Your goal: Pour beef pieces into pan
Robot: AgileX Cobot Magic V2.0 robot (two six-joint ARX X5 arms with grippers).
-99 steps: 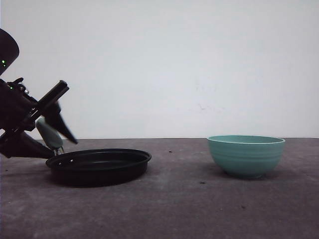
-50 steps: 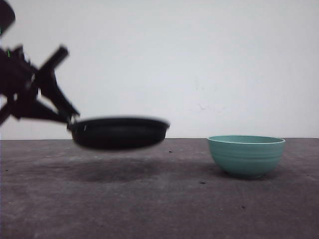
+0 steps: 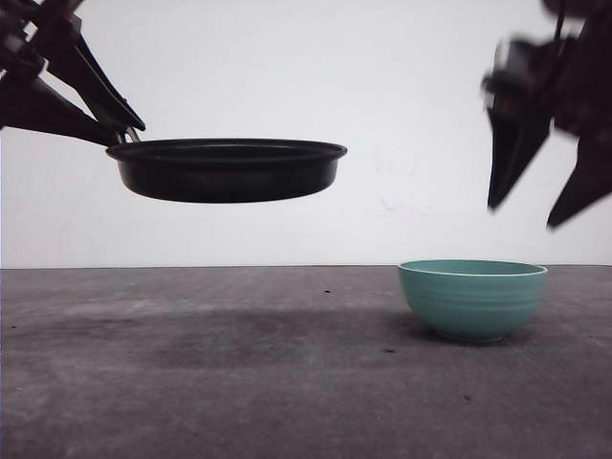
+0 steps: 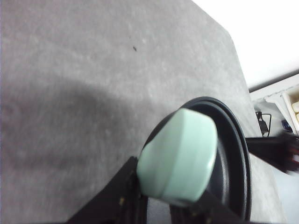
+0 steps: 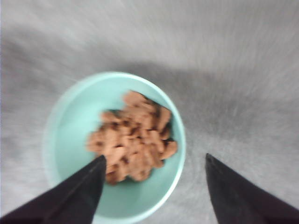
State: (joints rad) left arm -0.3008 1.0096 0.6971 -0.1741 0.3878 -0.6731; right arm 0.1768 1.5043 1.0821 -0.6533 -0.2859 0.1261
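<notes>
The black pan (image 3: 228,170) hangs level in the air, well above the table at the left. My left gripper (image 3: 129,132) is shut on its mint-green handle (image 4: 180,156), and the pan's black rim (image 4: 243,158) shows behind the handle in the left wrist view. The beef pieces (image 5: 133,136) lie heaped in the teal bowl (image 5: 74,140), which stands on the table at the right (image 3: 472,298). My right gripper (image 3: 535,212) is open, high above the bowl; its two fingertips straddle the bowl's right rim in the right wrist view (image 5: 154,158).
The grey table (image 3: 287,382) stretches between pan and bowl. A white wall stands behind it. Beyond the table's edge, white furniture and cables (image 4: 280,105) show in the left wrist view.
My left gripper has lifted the pan by its handle from the table to well above it. My right gripper has come into view above the bowl.
</notes>
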